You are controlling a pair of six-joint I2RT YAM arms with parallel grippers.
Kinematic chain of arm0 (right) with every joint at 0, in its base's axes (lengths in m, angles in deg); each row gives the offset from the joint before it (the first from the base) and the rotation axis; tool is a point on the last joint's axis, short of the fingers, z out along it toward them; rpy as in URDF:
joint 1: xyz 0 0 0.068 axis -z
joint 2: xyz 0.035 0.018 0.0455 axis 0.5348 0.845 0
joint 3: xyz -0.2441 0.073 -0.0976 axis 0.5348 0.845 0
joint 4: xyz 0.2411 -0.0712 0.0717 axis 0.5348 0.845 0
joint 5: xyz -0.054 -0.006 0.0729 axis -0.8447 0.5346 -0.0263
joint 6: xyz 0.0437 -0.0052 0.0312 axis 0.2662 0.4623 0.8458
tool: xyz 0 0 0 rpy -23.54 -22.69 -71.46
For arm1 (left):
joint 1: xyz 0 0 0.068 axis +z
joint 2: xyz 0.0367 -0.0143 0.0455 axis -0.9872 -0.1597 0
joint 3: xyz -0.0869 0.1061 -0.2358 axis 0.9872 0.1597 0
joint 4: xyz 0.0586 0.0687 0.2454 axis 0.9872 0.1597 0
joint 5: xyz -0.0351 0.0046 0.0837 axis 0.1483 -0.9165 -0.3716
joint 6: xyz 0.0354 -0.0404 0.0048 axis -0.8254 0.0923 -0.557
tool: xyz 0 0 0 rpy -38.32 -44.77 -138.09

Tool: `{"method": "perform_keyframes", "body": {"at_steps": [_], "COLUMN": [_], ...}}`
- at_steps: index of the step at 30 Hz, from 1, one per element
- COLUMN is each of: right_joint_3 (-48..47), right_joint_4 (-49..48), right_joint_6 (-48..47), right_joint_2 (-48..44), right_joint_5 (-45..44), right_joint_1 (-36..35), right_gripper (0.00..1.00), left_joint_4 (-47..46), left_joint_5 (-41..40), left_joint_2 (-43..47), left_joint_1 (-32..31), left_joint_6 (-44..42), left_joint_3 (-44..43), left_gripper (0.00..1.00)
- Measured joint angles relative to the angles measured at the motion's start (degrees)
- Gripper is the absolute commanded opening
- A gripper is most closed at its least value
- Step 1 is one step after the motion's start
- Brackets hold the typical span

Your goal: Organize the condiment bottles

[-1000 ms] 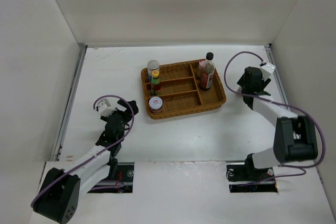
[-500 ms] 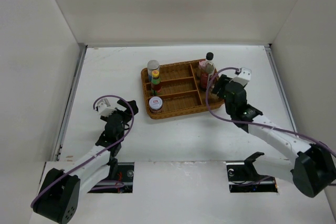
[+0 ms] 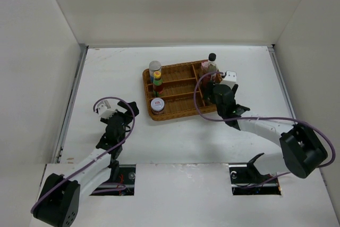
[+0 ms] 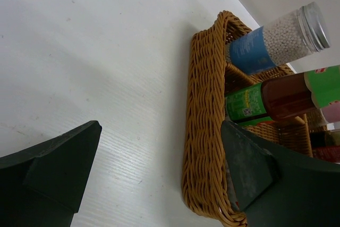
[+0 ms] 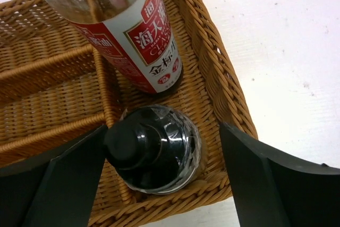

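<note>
The wicker tray (image 3: 178, 98) holds the condiment bottles. A blue-labelled jar (image 3: 154, 67), a green-yellow-capped red bottle (image 3: 158, 82) and a pink-lidded jar (image 3: 157, 104) stand in its left compartments. A tall black-capped bottle (image 3: 212, 58) stands at its right end. My right gripper (image 3: 211, 90) is open above the tray's right compartment. Its fingers straddle a black-capped shaker (image 5: 154, 150), with the tall red-labelled bottle (image 5: 133, 30) just behind. My left gripper (image 3: 127, 111) is open and empty above the table left of the tray; it also shows in the left wrist view (image 4: 159, 168).
The tray's woven wall (image 4: 204, 147) is close to my left gripper's right finger. The blue-labelled jar (image 4: 265, 46) and the green-labelled red bottle (image 4: 281, 97) show beyond it. White walls enclose the table on three sides.
My right arm has swung from the table's right side leftward over the tray's right compartment. The left arm has not moved.
</note>
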Motion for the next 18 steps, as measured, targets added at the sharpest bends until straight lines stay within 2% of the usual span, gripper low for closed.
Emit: {"method": "perform_keyframes", "body": {"at_steps": [2,8,13,18], "right_joint_3": [0.0,2.5,11.2,19.9], "right_joint_4": [0.0,-0.9,-3.2,-1.4], "right_joint_6": [-0.2,0.8,8.9,20.3], "right_joint_2": [-0.8,-13.2,-27.2,-32.9], "right_joint_5": [0.0,-0.5,-3.0,-1.9], "right_joint_1": [0.0,1.1,10.8,21.2], "right_gripper": [1.00,1.00,1.00,1.00], "left_joint_4": [0.5,3.7,8.9,15.9], "left_joint_5": [-0.8,-3.3,-5.7,-6.6], "left_joint_2": [0.4,0.9,3.1,3.5], "left_joint_1": [-0.3,-1.9,-3.0,-3.8], "left_joint_6": [-0.4,-2.4,-3.0,-3.0], "left_joint_3": [0.0,-1.6,-4.3,-7.5], "left_gripper": [1.00,1.00,1.00,1.00]}}
